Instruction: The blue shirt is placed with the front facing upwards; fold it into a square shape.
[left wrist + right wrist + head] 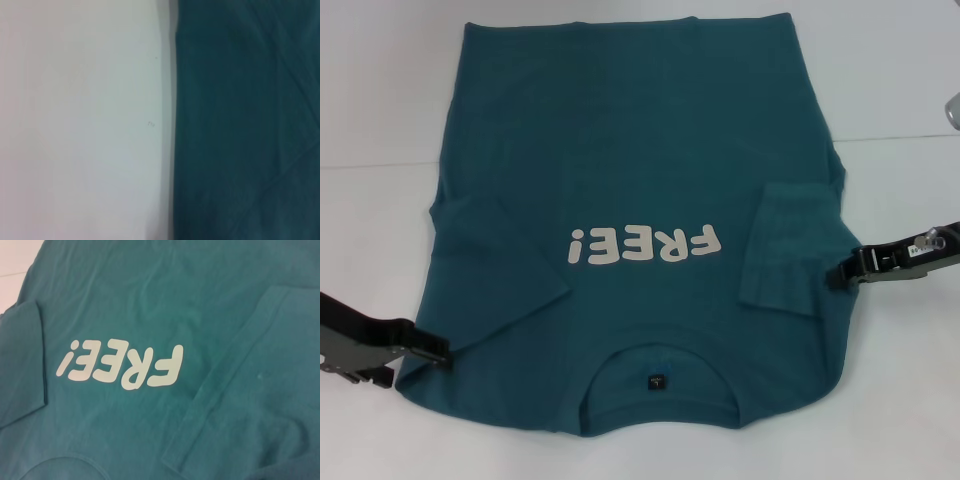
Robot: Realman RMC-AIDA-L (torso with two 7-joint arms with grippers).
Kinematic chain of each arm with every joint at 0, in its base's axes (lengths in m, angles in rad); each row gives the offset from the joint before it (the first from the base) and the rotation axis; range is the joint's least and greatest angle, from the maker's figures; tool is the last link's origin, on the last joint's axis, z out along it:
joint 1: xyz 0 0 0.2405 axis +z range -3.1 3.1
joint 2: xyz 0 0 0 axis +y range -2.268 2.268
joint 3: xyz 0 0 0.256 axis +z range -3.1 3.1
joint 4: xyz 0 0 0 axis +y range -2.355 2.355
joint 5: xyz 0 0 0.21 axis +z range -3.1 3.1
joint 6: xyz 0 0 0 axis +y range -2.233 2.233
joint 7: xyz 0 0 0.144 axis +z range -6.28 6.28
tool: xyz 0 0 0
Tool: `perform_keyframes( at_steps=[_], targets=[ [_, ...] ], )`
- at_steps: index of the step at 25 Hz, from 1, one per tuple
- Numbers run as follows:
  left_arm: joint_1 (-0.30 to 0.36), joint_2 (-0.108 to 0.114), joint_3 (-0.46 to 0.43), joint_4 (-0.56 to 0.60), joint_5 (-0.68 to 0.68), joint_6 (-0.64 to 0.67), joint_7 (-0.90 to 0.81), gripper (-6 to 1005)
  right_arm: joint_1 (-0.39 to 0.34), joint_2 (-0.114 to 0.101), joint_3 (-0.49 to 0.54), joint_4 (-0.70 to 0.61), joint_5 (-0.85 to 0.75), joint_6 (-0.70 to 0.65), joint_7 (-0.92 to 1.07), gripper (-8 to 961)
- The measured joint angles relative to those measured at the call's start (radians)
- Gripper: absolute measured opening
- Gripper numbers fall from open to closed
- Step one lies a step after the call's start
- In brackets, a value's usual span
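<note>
The blue shirt (640, 150) lies flat on the white table (380, 120), front up, its collar and dark neck tag (657, 381) nearest me. White "FREE!" lettering (645, 243) runs across the chest. Both sleeves are folded in over the body, one on the left (495, 270) and one on the right (790, 250). My left gripper (432, 350) rests at the shirt's near left edge by the shoulder. My right gripper (840, 270) touches the right edge beside the folded sleeve. The right wrist view shows the lettering (120, 367) and the sleeve fold (250, 390); the left wrist view shows the shirt's edge (240, 120).
Bare white table (75, 120) surrounds the shirt on the left, right and near sides. A faint seam crosses the table behind the sleeves (900, 135). A small grey object (952, 110) pokes in at the far right edge.
</note>
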Motion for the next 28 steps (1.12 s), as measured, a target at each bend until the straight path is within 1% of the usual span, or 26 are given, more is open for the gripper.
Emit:
perform_keyframes(
  at_steps=[7, 16, 28],
  targets=[
    [-0.001, -0.001, 0.001, 0.01, 0.0, -0.022, 0.0, 866, 0.0, 0.001, 0.0, 0.0, 0.0, -0.002, 0.0, 36],
    [-0.003, -0.001, 0.025, 0.027, 0.001, -0.043, 0.001, 866, -0.001, 0.001, 0.001, 0.003, 0.0, 0.0, 0.0, 37],
    [-0.022, -0.011, 0.024, 0.038, 0.001, -0.046, 0.003, 866, 0.002, 0.001, 0.006, 0.006, 0.0, 0.001, -0.011, 37]
  ],
)
